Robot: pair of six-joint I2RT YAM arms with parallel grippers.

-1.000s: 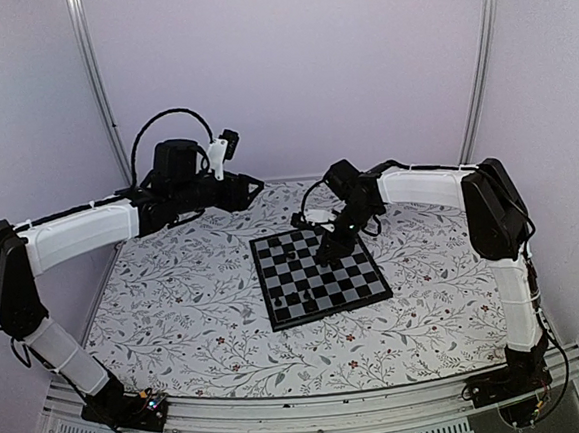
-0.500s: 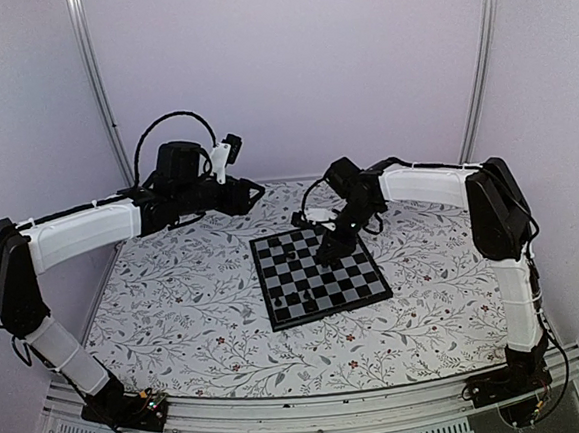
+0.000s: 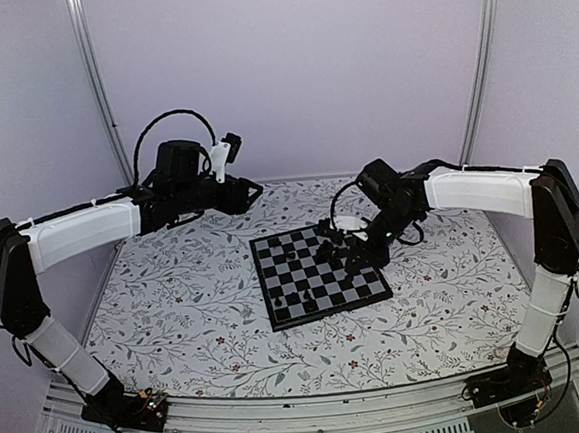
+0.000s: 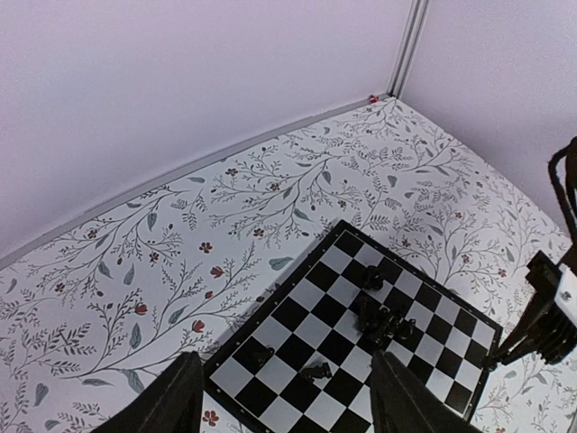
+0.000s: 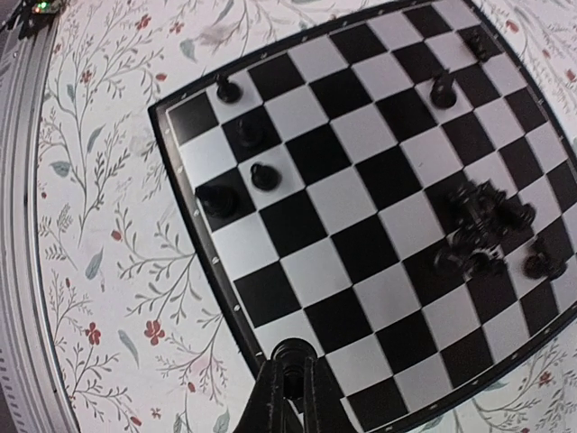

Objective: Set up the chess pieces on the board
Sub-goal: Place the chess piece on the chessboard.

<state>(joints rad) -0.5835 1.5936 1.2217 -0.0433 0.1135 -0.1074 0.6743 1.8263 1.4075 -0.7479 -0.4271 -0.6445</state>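
Right pincer [image 3: 359, 261] is clenched on one small dark figure. The held piece [image 5: 290, 350] is pinched between the tips, its round top showing in the wrist view. The pincer hangs over the board [image 3: 336, 291] at the board's near edge, right of its middle. From the wrist camera it is above the outermost row of squares, just inside the black border. The held piece is lifted clear of the board.

Left pincer [image 3: 251, 190] is released, with its fingers [image 4: 176, 401] spread wide and nothing between them. It is raised well apart from the board, off the board's far-left corner, and its camera looks down across the squares.

The board lies flat on the floral-covered table [image 3: 176, 306], turned slightly against the table's near edge.

The other chess pieces [image 5: 264, 175] are all on the board:
- Four stand singly, each on its own square, by the board's near-left corner.
- Two more stand toward the board's far-left corner, apart from each other.
- A heap [image 5: 482, 224] of several lies tumbled together and touching, toward the board's far edge and right of its middle. We can't count them, as they are too dark and too overlapped.
- One lies just beside the heap, on the side toward the board's right edge.

All the figures are the same black — we can't tell their types at this size.
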